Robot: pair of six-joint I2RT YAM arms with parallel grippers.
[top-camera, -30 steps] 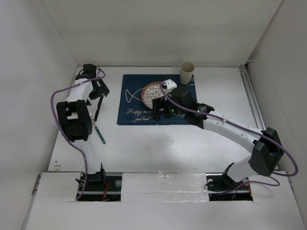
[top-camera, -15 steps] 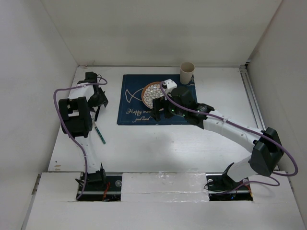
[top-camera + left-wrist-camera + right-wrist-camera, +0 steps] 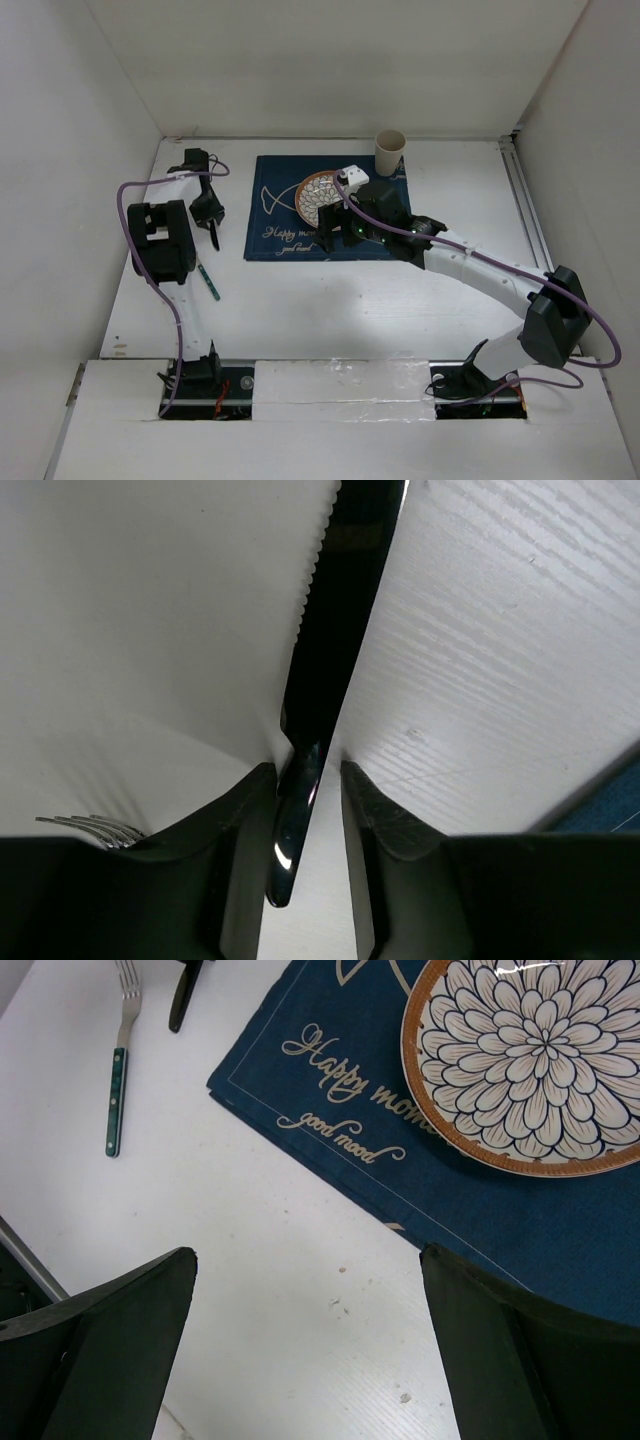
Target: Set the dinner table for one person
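Matte white worktop [image 3: 330,310], flat, faintly wood-grained in the left wrist view, spanning the whole area beneath both arms. At its far centre, a rectangular navy cloth placemat [image 3: 285,215] with a white fish outline and cursive lettering. On the placemat, a round glossy plate [image 3: 320,195] with an orange-brown rim and a dark petal pattern on cream. At the far right corner of the cloth, a beige tapered cup [image 3: 390,152], upright. Left of the placemat, left end effector [image 3: 210,214] closing around a slender, glossy black knife [image 3: 330,630] with a finely serrated edge. Nearer the arm bases, a fork [image 3: 209,282] with a green handle and metal tines, flat on the worktop. Right end effector [image 3: 308,1260] with fingers spread wide, gripping nothing, above the near edge of the placemat.
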